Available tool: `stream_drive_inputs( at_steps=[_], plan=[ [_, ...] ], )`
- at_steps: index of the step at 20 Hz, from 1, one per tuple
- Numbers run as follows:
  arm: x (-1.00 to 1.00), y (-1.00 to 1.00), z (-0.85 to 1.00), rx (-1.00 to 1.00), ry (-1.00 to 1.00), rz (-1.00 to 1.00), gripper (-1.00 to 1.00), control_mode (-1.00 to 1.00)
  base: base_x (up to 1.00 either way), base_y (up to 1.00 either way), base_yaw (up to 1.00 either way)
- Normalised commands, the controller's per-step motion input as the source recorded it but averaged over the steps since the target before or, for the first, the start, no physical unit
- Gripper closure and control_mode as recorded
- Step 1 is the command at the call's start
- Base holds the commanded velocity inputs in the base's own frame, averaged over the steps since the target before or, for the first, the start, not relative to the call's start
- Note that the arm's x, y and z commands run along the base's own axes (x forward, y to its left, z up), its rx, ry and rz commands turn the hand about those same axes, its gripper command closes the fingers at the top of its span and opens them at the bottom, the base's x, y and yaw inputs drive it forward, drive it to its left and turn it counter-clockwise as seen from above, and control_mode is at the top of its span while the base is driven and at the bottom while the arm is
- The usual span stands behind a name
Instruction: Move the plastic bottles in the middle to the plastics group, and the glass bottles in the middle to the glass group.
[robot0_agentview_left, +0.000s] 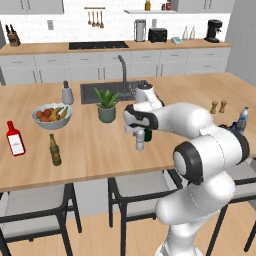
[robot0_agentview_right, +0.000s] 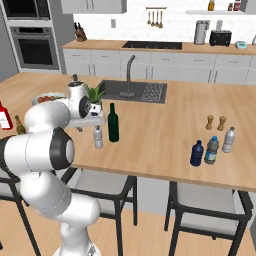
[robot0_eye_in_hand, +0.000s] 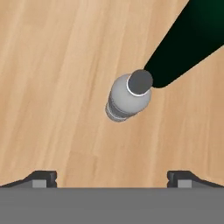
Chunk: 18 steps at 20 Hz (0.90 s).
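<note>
Hand view looks straight down on the clear greyish bottle (robot0_eye_in_hand: 127, 98), its cap just above the middle of the frame, with the two finger tips (robot0_eye_in_hand: 41, 178) standing wide apart at the near edge and nothing between them. The gripper (robot0_eye_in_hand: 111, 179) is fully open and empty, hanging over the bottle, which reads as lining up for a top-down grasp; the cap sits a little off the midline between the tips, so a small correction looks needed before descending.

Just beyond it rises the dark green wine bottle (robot0_eye_in_hand: 188, 41), nearly touching in this view. From the right base view the two stand side by side on the wooden counter (robot0_agentview_right: 160, 130), the clear greyish bottle (robot0_agentview_right: 98, 136) on the left and the dark green wine bottle (robot0_agentview_right: 114, 123) slightly farther and to the right, so the closing fingers could brush it.

Far to the right, near the counter's front edge, the squat dark blue bottle (robot0_agentview_right: 197, 153) stands just beside the blue-capped water bottle (robot0_agentview_right: 212, 150), apparently already sorted. Over on the left, the red flask (robot0_agentview_left: 15, 138) and the olive-brown bottle (robot0_agentview_left: 55, 150) stand together as the glass group.
</note>
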Motion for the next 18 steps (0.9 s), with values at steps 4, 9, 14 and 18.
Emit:
stream_drive_inputs(
  at_steps=[4,9,14,18],
  plan=[
    [0.36,-0.08,-0.04,0.07,0.00,-0.03,-1.00,-1.00,0.00,0.00,0.00],
    [0.31,-0.03,-0.20,0.06,0.00,0.00,-1.00,-1.00,0.00,0.00,0.00],
    [0.00,0.00,-0.35,0.07,-0.05,0.00,-1.00,-1.00,0.00,0.00,0.00],
    [0.11,0.00,-0.39,0.00,-0.06,0.00,-1.00,-1.00,0.00,0.00,0.00]
  ],
)
